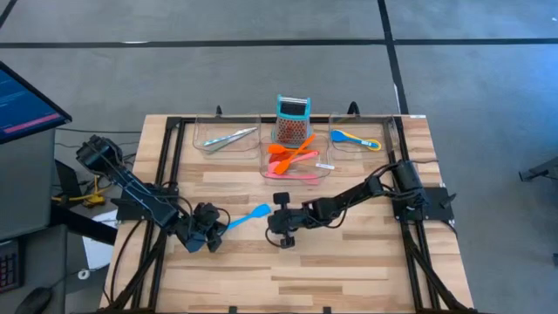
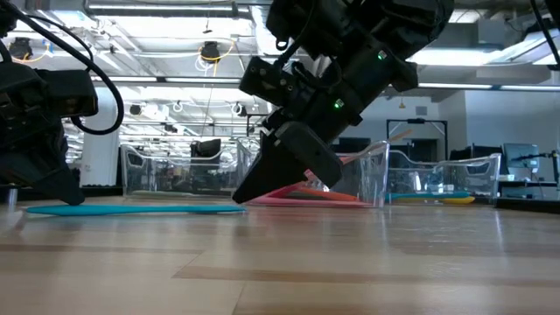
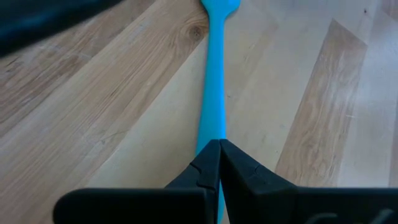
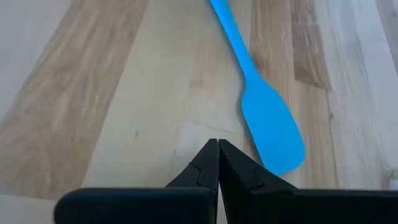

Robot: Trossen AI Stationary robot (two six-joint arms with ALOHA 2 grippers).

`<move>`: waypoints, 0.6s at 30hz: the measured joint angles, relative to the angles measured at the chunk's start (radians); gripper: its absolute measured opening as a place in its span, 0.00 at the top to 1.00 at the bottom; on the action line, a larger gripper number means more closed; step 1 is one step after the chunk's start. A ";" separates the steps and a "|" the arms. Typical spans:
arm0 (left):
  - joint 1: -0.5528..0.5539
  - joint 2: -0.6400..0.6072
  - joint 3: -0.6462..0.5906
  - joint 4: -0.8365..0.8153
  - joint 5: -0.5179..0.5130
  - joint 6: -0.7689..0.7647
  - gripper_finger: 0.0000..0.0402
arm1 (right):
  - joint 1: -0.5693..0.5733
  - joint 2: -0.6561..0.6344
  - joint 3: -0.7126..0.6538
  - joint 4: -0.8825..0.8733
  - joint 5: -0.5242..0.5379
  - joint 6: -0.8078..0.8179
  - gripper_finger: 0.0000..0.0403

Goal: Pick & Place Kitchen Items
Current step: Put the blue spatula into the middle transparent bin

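We are finding both arms low over the middle of the desk (image 1: 349, 262), with a blue spatula (image 1: 250, 215) lying flat on the wood between them.

The left claw (image 1: 212, 234) is sitting at the handle end of the spatula. In the left wrist view its 2 fingers (image 3: 205, 171) are pressed together tip to tip, closed, and the blue handle (image 3: 212, 99) is running under them and out of sight. We are not able to tell whether the tips are touching or merely covering the handle; nothing is gripped between them.

The right claw (image 1: 281, 228) is sitting just beside the blade end. In the right wrist view its fingers (image 4: 208, 165) are likewise closed on nothing, with the blade (image 4: 272, 127) lying just beside the tips and apart from them.

In the low view the spatula (image 2: 131, 209) is showing only as a thin blue strip on the desk, and the right arm is blocking much of the trays behind it.

At the far edge, 3 clear trays are standing in a row. The left tray (image 1: 199, 144) is holding silvery tongs (image 1: 228, 138). The middle tray (image 1: 266, 170) is holding orange (image 1: 293, 150), red and pink utensils, overlapping so that we are not counting them reliably, with a teal-topped grater (image 1: 293, 120) standing at its far end. The right tray (image 1: 335, 144) is holding a blue and yellow utensil (image 1: 356, 138).

A monitor (image 1: 22, 105) is cut off at the left edge.
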 joint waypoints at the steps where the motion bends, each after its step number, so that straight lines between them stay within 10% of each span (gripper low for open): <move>1: 0.000 0.000 0.000 0.000 0.000 0.000 1.00 | 0.000 0.000 0.000 0.000 0.000 -0.004 1.00; 18: 0.002 0.006 -0.007 -0.034 -0.042 0.003 1.00 | 0.001 0.000 0.000 0.000 -0.003 -0.004 1.00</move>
